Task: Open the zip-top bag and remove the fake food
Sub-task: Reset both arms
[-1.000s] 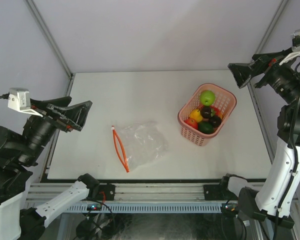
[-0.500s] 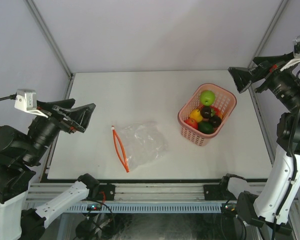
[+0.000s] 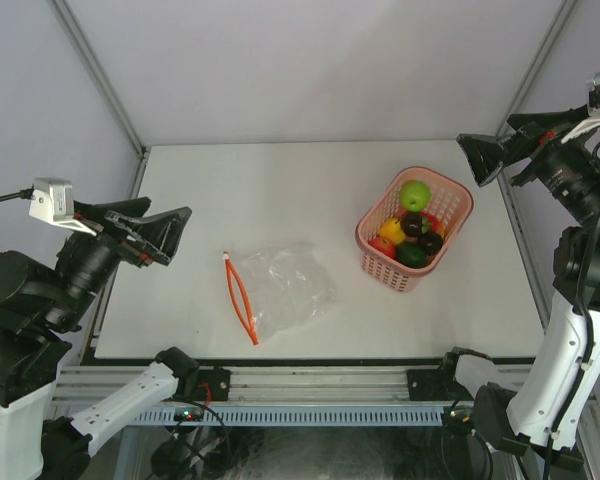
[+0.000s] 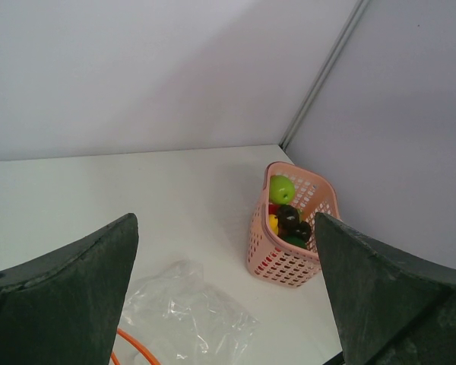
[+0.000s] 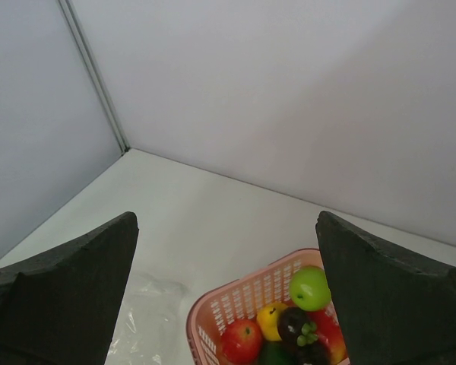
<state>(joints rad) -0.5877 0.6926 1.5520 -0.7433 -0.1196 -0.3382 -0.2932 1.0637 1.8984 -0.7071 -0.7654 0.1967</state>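
Note:
The clear zip-top bag (image 3: 285,288) lies flat and empty on the white table, its orange-red zip strip (image 3: 239,297) along the left edge, parted. It also shows in the left wrist view (image 4: 186,315) and the right wrist view (image 5: 140,327). The fake food (image 3: 410,226) sits in a pink basket (image 3: 384,268): green apple (image 5: 310,287), red, yellow, dark pieces. My left gripper (image 3: 160,233) is open and empty, raised left of the bag. My right gripper (image 3: 492,150) is open and empty, raised right of the basket.
The table's front edge (image 3: 310,358) runs just below the bag. Grey walls and frame posts (image 3: 98,78) enclose the table on three sides.
One second ago to half a second ago both arms shifted slightly, the left gripper a little right and down. Since then nothing has moved. Bag and basket stay put.

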